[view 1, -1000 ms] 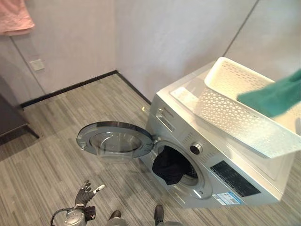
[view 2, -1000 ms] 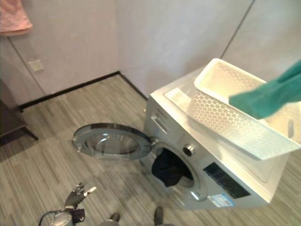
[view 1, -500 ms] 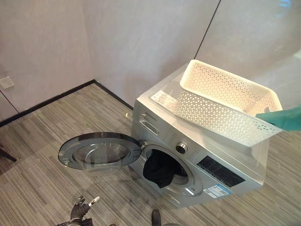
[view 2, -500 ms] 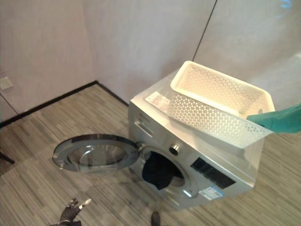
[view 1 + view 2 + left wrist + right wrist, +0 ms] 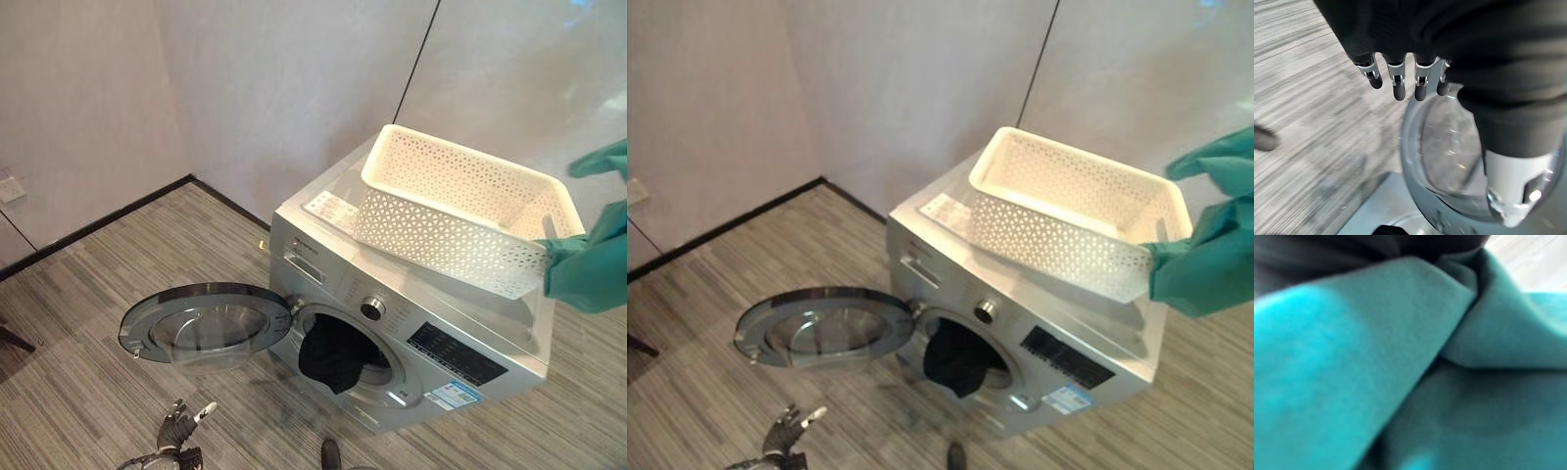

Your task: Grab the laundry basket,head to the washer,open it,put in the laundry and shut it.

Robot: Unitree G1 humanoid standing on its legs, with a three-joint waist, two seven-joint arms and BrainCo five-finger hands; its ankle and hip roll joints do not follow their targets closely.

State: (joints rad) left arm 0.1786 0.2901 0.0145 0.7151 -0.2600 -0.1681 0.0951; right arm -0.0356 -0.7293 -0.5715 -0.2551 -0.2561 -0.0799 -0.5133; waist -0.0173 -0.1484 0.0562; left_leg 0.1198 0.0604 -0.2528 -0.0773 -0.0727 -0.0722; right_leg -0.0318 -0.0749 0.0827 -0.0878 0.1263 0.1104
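Note:
The silver washer (image 5: pixel 323 235) stands with its round door (image 5: pixel 206 321) swung wide open to the left. A dark garment (image 5: pixel 333 357) hangs in the drum's mouth. The white perforated laundry basket (image 5: pixel 441 230) rests on the washer's top. A teal cloth (image 5: pixel 593 264) hangs in the air just past the basket's right end. That same teal cloth (image 5: pixel 1400 382) lies against my right hand's dark cover (image 5: pixel 1327 254). My left hand (image 5: pixel 174 436) is low, in front of the door, open and holding nothing.
Grey walls meet in a corner behind the washer, with a dark baseboard (image 5: pixel 98 223) and a wall socket (image 5: pixel 10 188) at the left. Striped wood-look floor (image 5: pixel 78 323) stretches left of and in front of the open door.
The camera swung right, shifting the whole scene. The teal cloth went from over the basket to beyond its right end and now hangs bigger and lower. My left hand stays low.

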